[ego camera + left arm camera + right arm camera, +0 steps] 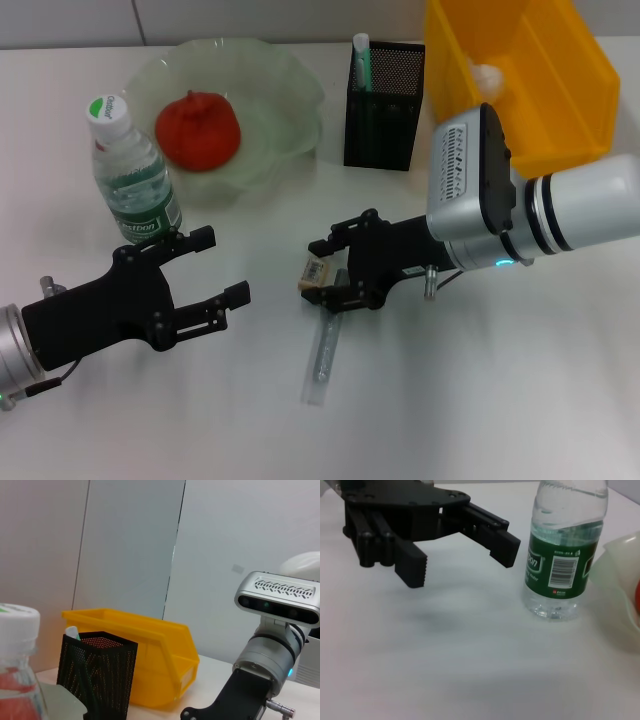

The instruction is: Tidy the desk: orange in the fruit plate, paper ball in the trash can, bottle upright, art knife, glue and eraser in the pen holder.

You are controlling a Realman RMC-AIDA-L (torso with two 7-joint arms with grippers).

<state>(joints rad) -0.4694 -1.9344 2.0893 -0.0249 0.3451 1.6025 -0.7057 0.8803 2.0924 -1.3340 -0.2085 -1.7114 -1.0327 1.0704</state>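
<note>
The orange (198, 130) lies in the pale green fruit plate (290, 100). Left of the plate, the bottle (135, 175) stands upright with its cap on. A white glue stick (361, 58) pokes out of the black mesh pen holder (385, 110). The paper ball (487, 75) rests in the yellow bin that serves as trash can (560, 60). My right gripper (327, 272) is low over the table centre, closing on the small eraser (315, 272). The clear art knife (322, 350) lies just in front of it. My left gripper (215, 265) hovers open in front of the bottle (562, 565), holding nothing.
The pen holder (97, 675) and yellow bin (145, 650) stand side by side at the back right. The plate rim (620, 590) sits close beside the bottle. Bare white table stretches across the front and right.
</note>
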